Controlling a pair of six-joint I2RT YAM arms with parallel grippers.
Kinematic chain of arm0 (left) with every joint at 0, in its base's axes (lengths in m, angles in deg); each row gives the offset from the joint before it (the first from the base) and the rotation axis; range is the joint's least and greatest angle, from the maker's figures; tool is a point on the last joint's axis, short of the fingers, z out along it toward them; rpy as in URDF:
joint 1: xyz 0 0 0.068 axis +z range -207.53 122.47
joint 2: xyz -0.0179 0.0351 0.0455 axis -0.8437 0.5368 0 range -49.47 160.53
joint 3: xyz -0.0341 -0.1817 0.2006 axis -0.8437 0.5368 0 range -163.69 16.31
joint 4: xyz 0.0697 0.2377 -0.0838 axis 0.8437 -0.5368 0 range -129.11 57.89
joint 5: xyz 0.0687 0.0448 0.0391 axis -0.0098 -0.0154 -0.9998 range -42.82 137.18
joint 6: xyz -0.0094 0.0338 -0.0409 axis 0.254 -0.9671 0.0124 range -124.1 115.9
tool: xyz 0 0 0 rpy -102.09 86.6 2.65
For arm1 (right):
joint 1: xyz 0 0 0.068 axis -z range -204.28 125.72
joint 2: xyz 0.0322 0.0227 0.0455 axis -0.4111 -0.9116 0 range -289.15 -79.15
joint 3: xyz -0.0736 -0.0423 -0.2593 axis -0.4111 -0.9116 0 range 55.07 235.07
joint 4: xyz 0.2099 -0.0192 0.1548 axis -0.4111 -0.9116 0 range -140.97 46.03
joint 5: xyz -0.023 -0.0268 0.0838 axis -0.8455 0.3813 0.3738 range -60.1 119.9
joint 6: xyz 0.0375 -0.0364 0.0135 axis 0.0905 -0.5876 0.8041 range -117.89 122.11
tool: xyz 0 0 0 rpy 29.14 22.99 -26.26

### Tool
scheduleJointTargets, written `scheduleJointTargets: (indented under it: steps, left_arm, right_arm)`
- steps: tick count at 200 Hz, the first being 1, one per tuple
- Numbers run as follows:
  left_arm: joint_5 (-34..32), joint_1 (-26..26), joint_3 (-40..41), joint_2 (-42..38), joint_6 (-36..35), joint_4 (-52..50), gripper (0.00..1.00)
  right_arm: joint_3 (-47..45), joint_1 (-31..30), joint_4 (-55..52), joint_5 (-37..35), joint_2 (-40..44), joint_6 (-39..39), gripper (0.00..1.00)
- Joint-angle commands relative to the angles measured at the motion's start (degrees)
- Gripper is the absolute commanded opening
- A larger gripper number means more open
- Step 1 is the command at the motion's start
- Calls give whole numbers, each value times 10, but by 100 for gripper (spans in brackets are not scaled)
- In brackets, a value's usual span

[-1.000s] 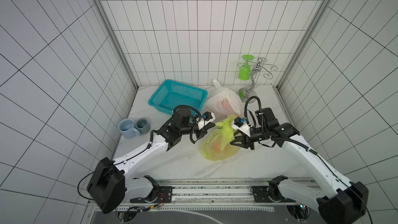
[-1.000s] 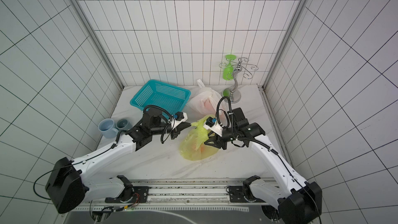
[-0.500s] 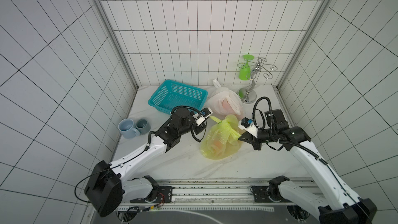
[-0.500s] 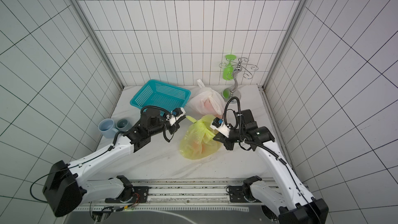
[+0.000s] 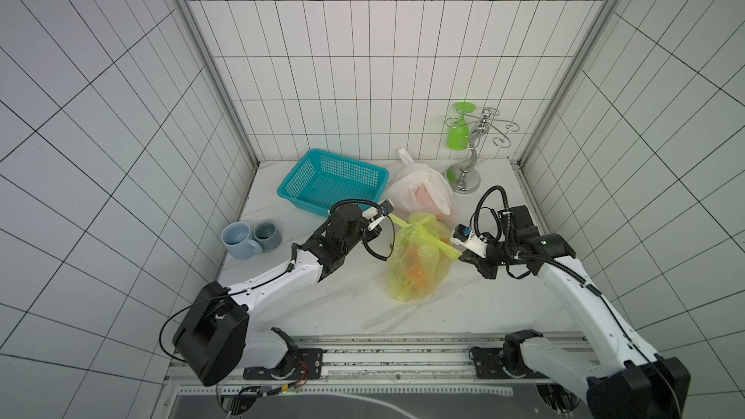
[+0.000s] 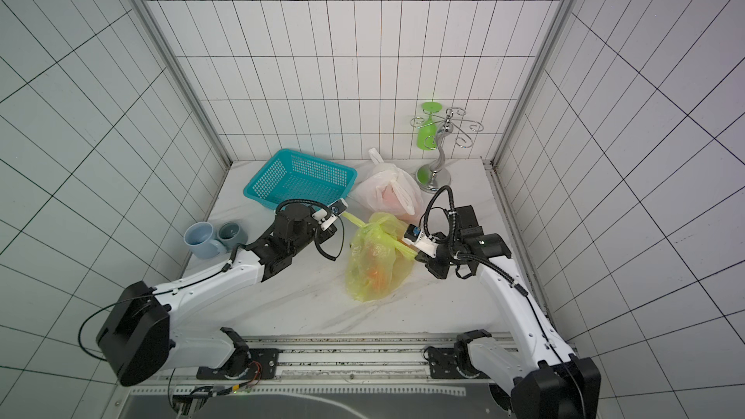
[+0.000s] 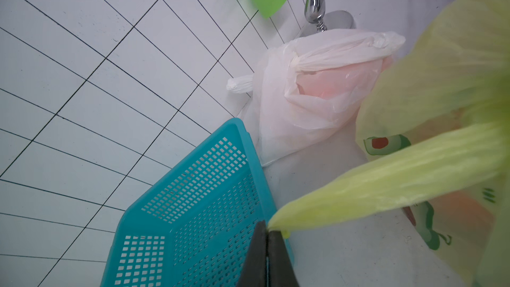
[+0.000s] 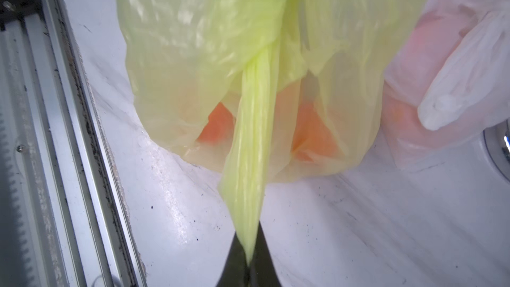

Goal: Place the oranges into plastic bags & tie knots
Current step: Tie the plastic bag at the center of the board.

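Oranges (image 8: 311,131): I can see them as orange shapes through the film, low inside the yellow-green bag (image 5: 419,264).
Yellow-green bag: it sits on the middle of the bench (image 5: 363,308), a little toward the right edge and just in front of the white bag (image 5: 423,191).
Left gripper (image 7: 267,230): the fingers are pinched tight on the left handle (image 7: 386,178), which is drawn out toward the teal basket (image 5: 330,179) in the back-left corner.
Right gripper (image 8: 249,260): the fingers are clamped on the right handle (image 8: 251,161), and the strip runs taut toward the right edge.
Knot (image 5: 415,227): the two handles cross and bunch at the bag's mouth. I read this as the cinching pull, but I cannot tell whether it is one wrap or two.
White bag: it sits near the back edge with its tied top (image 7: 296,63) twisted shut and fruit showing pink through the plastic. It looks finished to me.
Next move: I want an even outward pull on both handles, low and gentle, because the thin film could tear or slip from the pads. If the knot seems loose, I'd cross the handles for a second wrap before letting go.
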Motion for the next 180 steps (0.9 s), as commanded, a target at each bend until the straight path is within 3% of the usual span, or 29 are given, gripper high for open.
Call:
scheduleJointTargets:
  steps: [1,72,85,103,107,125,129,137,160,180]
  left_arm:
    - [-88,57,12,15,-26,39,0]
    - [-86,75,54,30,-36,67,0]
    - [-60,76,57,14,-20,56,0]
    - [29,76,49,-24,13,3,0]
    - [45,76,47,-33,24,-5,0]
    - [104,79,37,-71,64,-47,21]
    - [111,81,37,-79,72,-53,26]
    - [132,90,36,-98,86,-64,37]
    - [184,150,45,-148,148,-74,74]
    - [184,223,67,-174,224,-61,94]
  right_arm:
    - [-58,25,-26,-103,-3,-47,0]
    - [-120,33,47,-193,-17,-65,0]
    - [-119,32,53,-178,-5,-67,0]
    - [-95,32,53,-116,20,-46,0]
    - [-87,32,53,-100,23,-39,6]
    - [-56,33,54,-60,26,-5,44]
    - [-50,36,56,-54,26,2,63]
    - [-41,45,66,-42,27,14,82]
    - [-23,109,153,-39,25,103,99]
    - [-31,179,282,-84,19,235,100]
